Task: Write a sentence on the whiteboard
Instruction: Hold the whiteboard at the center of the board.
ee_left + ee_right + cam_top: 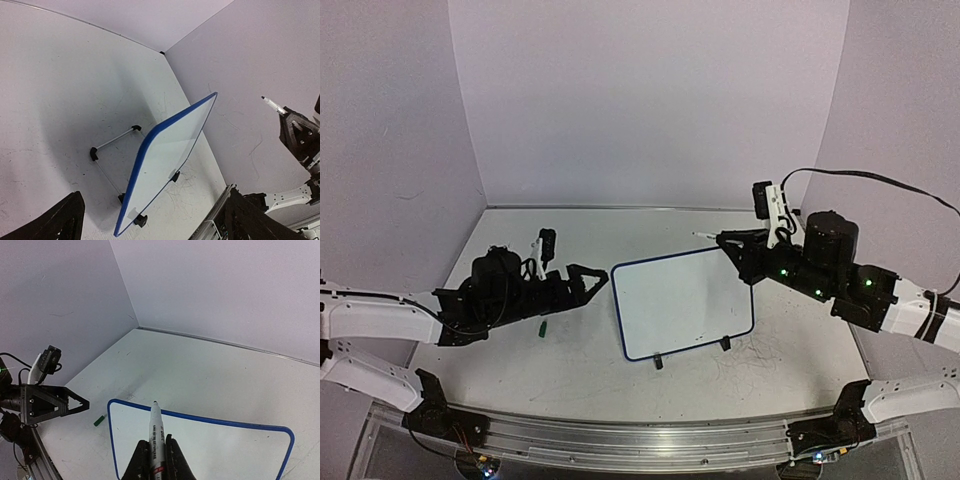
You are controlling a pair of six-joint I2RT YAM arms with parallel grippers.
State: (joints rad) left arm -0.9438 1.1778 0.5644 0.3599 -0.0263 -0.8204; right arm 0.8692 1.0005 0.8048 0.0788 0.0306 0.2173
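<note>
My left tool [600,285] stood wide, just left of the whiteboard [685,305], which stood tilted on the table [570,370]. My right tool [158,452] clamped a marker [156,425], tip near the board's far edge.

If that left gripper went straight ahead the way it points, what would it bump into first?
Probably the whiteboard: the left gripper points at its near blue edge, with nothing visible between.
</note>
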